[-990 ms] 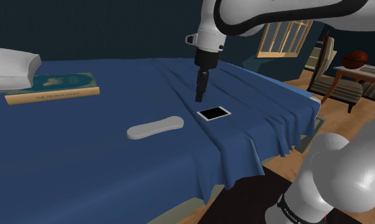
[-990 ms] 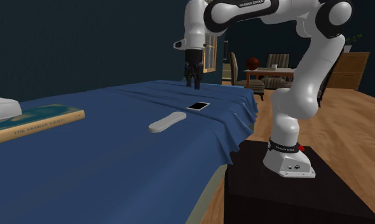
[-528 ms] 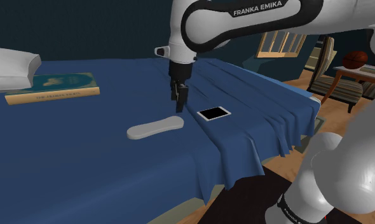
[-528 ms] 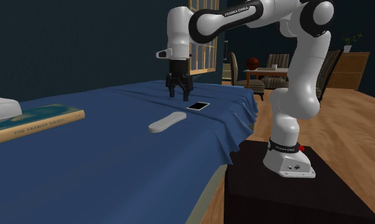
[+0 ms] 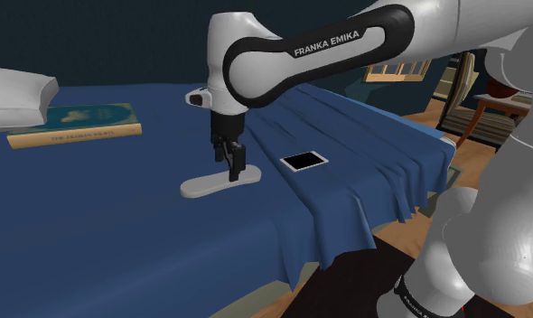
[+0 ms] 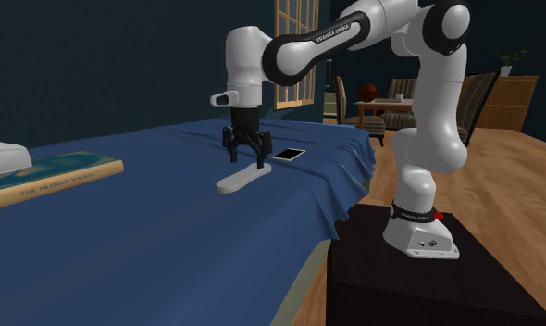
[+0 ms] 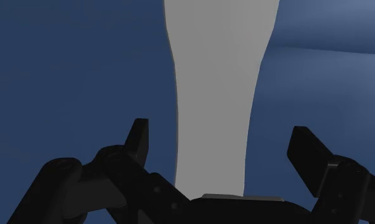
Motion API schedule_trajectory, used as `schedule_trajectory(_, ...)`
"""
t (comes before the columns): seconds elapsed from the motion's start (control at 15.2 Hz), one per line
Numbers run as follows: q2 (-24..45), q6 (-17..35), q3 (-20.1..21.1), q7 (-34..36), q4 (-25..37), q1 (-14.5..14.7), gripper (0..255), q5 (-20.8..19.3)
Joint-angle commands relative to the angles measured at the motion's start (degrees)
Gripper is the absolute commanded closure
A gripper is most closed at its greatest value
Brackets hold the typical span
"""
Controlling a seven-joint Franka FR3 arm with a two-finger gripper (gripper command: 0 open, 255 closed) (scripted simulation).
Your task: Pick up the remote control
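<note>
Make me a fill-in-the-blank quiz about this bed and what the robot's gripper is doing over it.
The gripper hangs over the grey remote control with its fingers ____.
The remote control lies on a ____ bedcover.
A phone beside it has a ____ screen.
Next to the pillow lies a ____.
Missing words: open, blue, black, book.

Built of glossy white rounded segments with dark joints: the arm (image 6: 431, 120). Carries white FRANKA EMIKA lettering on a black band, far from the stand (image 6: 401, 287). Wears a dark ring with small print and a red dot just above the stand. Ends in an all-black two-finger gripper (image 6: 247, 159).
</note>
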Motion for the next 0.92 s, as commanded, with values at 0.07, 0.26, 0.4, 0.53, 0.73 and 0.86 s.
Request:
schedule_trajectory(0.07, 1.03, 2.16, 0.05, -0.12, -1.10, 0.05, 0, -0.16)
schedule_trajectory(0.26, 1.64, 4.08, 0.06, -0.03, -2.41, 0.05, 0, -0.25)
schedule_trajectory(0.4, 1.64, 4.07, 0.06, -0.02, -2.40, 0.05, 255, -0.25)
schedule_trajectory(0.53, 1.61, 4.01, 0.09, 0.03, -2.38, 0.08, 255, -0.24)
schedule_trajectory(0.73, 1.63, 4.04, 0.09, 0.04, -2.39, 0.08, 255, -0.25)
schedule_trajectory(0.86, 1.64, 4.07, 0.09, 0.04, -2.41, 0.08, 255, -0.25)
